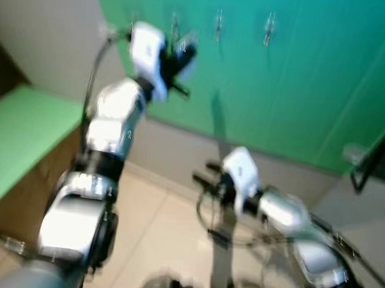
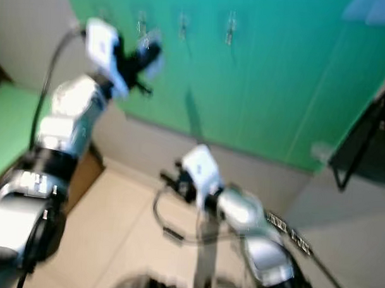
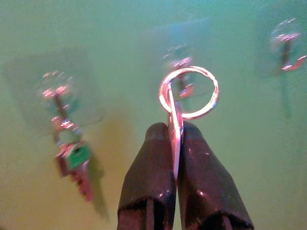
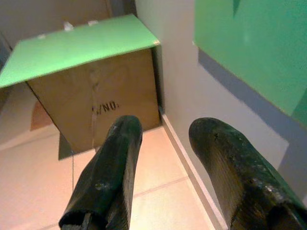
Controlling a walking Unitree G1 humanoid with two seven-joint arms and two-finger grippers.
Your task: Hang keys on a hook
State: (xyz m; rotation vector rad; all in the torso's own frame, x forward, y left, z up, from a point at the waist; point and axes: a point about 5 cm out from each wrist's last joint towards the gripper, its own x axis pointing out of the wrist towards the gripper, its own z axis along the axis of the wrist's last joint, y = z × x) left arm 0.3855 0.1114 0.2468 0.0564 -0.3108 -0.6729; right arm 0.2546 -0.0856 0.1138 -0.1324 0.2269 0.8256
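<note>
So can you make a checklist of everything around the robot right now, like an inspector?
Surface: green wall with a row of hooks.
Job's things: key ring pinched upright in the left claw, right in front of a hook; not hung yet.
Clutter: another key with a green tag hangs on a neighbouring hook.
Claws: left shut on the key ring; right claw open, low, idle.
Cables: black cable along the left arm.
Surroundings: green-topped box, tiled floor.

Head views face green wall (image 1: 296, 72); only left wrist view close.
</note>
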